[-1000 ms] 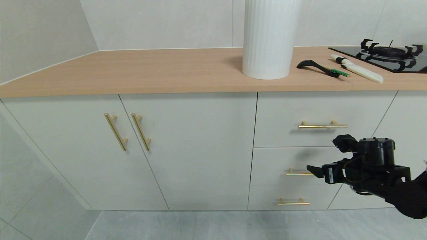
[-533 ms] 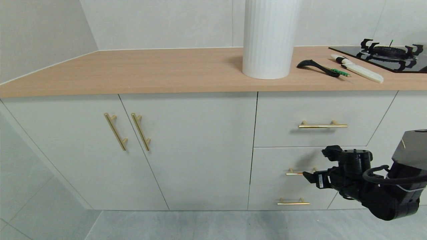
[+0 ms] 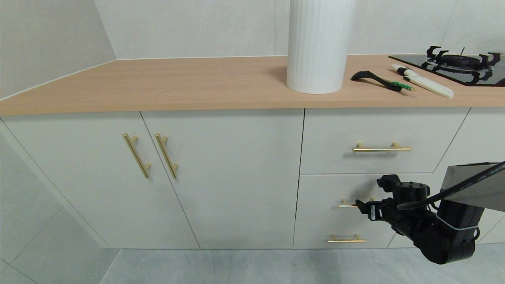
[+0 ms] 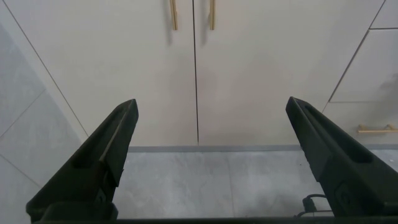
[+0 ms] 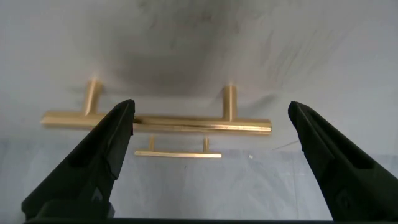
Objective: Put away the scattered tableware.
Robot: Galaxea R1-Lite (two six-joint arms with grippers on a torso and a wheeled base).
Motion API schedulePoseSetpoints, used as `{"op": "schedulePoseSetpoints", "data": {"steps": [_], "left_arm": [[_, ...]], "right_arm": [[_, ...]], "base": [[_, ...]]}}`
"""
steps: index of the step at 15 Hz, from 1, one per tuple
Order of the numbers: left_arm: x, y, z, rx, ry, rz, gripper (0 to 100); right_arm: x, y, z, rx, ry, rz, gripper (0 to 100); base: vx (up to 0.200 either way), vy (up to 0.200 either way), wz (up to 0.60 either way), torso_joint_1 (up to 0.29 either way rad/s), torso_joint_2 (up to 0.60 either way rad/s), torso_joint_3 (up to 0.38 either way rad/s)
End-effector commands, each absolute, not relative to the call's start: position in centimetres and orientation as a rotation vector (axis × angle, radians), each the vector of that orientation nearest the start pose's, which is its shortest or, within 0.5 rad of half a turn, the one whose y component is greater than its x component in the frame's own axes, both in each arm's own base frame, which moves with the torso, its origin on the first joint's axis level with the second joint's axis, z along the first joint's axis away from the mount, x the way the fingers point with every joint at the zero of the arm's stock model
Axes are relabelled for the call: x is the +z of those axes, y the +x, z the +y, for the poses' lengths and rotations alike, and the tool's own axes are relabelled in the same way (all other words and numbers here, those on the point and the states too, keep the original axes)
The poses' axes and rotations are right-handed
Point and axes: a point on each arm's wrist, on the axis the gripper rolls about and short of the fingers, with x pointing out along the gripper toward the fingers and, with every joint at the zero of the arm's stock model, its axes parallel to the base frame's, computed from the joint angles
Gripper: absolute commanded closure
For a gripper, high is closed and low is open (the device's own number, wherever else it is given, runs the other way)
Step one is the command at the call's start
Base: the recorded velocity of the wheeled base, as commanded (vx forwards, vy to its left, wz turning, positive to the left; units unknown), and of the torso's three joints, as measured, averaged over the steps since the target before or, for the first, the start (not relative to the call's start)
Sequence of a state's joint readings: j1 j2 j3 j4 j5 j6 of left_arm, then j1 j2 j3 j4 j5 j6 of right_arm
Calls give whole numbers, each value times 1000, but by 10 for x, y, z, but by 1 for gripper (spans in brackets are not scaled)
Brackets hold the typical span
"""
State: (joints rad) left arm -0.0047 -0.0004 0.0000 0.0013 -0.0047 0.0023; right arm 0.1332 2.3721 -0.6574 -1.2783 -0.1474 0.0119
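Kitchen cabinet front (image 3: 236, 177). Right gripper (image 3: 370, 193) just before middle drawer handle (image 5: 155, 122), jaws spread to straddle it, likely for pulling. Left gripper (image 4: 211, 104) well apart, jaws also spread.

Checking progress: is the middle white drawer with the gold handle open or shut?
Shut: middle white drawer front lies flush with the top drawer.

Three utensils lie flat on the wooden counter (image 3: 197, 85), near its front edge, between a tall white ribbed vase (image 3: 317, 47) and the hob (image 3: 461, 65). The black ladle (image 3: 375, 80) is nearest the vase, bowl toward it, handle slanting toward the front. A short green striped piece (image 3: 403, 86) sits at the handle's end, too small to identify. Just beside them a white knife (image 3: 424, 82) with a black band lies roughly parallel
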Motion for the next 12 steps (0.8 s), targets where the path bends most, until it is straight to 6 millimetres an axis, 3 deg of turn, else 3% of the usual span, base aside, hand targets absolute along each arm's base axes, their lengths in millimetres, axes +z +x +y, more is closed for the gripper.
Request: {"op": "schedulePoseSetpoints", "data": {"steps": [1, 12], "left_arm": [[75, -23, 0, -9, 3, 2, 0], [75, -23, 0, -9, 3, 2, 0]], "right_arm": [[-28, 359, 45, -29, -51, 446, 0], [-39, 359, 45, -33, -46, 479, 0]], "base": [[0, 0, 0, 0, 0, 0], [0, 0, 0, 0, 0, 0]]}}
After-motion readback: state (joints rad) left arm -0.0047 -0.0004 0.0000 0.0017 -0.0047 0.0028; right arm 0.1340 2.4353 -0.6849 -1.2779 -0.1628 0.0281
